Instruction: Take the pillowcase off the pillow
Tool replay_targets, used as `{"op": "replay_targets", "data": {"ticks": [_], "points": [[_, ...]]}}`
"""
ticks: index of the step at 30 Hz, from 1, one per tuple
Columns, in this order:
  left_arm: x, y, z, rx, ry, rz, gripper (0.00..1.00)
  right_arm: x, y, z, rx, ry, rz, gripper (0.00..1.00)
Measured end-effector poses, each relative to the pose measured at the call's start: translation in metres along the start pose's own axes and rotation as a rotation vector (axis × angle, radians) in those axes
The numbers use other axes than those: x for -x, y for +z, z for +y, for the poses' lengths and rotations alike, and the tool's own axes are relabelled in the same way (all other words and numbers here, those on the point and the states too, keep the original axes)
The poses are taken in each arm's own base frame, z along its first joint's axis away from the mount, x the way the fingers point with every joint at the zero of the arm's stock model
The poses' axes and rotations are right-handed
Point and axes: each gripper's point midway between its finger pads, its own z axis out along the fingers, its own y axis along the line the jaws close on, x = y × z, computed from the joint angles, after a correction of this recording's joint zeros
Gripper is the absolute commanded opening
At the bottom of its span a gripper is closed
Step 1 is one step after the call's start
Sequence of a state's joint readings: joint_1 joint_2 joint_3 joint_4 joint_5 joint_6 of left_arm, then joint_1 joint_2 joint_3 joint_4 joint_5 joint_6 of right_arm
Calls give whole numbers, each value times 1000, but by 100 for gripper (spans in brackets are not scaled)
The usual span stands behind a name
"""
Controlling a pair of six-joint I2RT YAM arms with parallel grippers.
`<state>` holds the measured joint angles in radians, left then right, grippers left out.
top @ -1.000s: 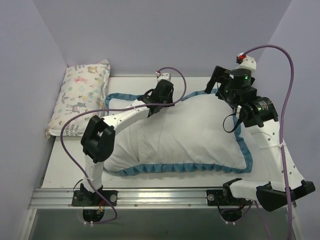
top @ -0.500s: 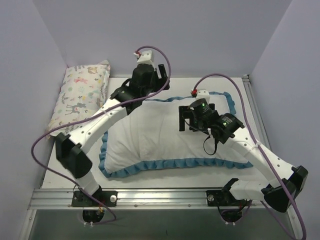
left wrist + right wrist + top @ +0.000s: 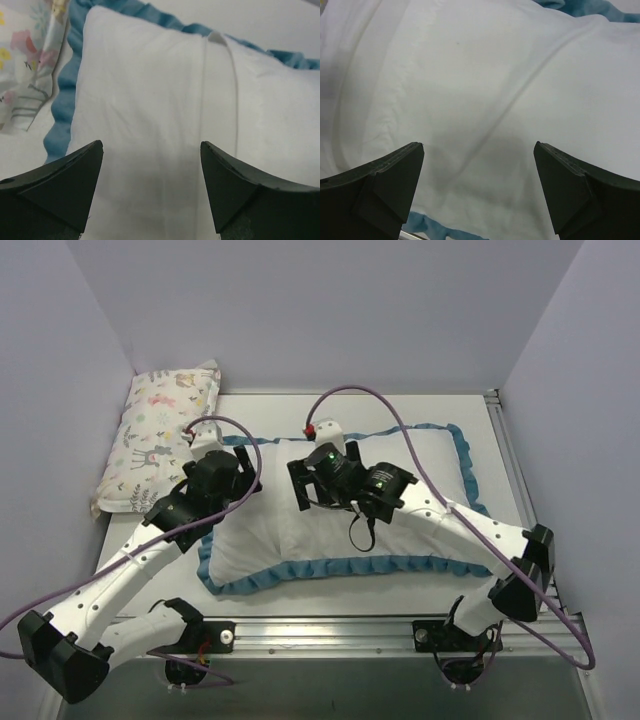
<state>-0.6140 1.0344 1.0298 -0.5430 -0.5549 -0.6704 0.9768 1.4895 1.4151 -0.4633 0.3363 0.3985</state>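
Left wrist view first: the left claw (image 3: 151, 145) is spread wide, nothing between its fingers, pointing across the plain white face of the pillowcase (image 3: 150, 100). A fold or flap edge runs up that white cloth between the fingers. Whether the tips touch the fabric, I cannot tell.

Over to the right wrist: the right claw (image 3: 478, 146) is just as wide open and holds nothing, white cloth filling the gap beyond it, with creases running across.

From the top camera, the pillowcase (image 3: 440, 510) lies white side up in the middle of the table (image 3: 505, 470), its teal frill showing along the near, left and right edges. It looks plump, so the pillow sits inside, hidden by the cover. The left claw (image 3: 245, 462) is over the cover's far-left corner; the right claw (image 3: 297, 485) is just beside it, over the left half of the cover.

The count: two claws, both open and empty. One pillowcase. One small animal-print pillow (image 3: 160, 430) at the table's far-left corner, near the frill. Two purple cables (image 3: 370, 395), one looping off each wrist.
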Motion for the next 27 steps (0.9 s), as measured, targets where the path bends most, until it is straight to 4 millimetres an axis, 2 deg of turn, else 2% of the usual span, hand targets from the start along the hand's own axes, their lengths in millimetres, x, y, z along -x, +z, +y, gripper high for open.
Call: {"op": "replay_targets", "data": {"ticks": [4, 6, 8, 10, 11, 12, 13, 14, 15, 17, 18, 21, 25, 27], "points": [[-52, 7, 18, 4, 33, 118, 88, 0, 17, 25, 12, -44, 15, 100], [-66, 7, 22, -6, 28, 150, 85, -2, 27, 30, 4, -56, 27, 100], [-71, 7, 22, -23, 9, 156, 79, -8, 37, 31, -14, -70, 45, 100], [-73, 9, 20, -38, -14, 159, 61, -15, 48, 28, -44, -82, 64, 96], [-75, 11, 19, -45, -19, 160, 53, -17, 53, 26, -57, -84, 73, 93], [-77, 13, 18, -49, -23, 164, 47, -19, 59, 23, -68, -80, 79, 77], [-79, 15, 18, -52, -26, 168, 33, -20, 63, 18, -79, -71, 82, 62], [-81, 17, 17, -55, -31, 171, 27, -21, 68, 11, -92, -56, 85, 47], [-82, 19, 16, -56, -30, 174, 24, -23, 73, 0, -109, -33, 90, 20], [-82, 22, 13, -67, -32, 173, 17, -26, 81, -27, -158, 17, 101, 3], [-81, 22, 12, -73, -34, 169, 16, -29, 85, -41, -179, 50, 109, 0], [-79, 21, 6, -98, -44, 169, 12, -36, 88, -77, -212, 156, 118, 0], [-83, 19, 9, -91, -49, 183, 3, -35, 78, -127, -276, 267, 101, 0], [-90, 18, 13, -85, -68, 193, 0, -36, 75, -142, -299, 307, 98, 0]]}}
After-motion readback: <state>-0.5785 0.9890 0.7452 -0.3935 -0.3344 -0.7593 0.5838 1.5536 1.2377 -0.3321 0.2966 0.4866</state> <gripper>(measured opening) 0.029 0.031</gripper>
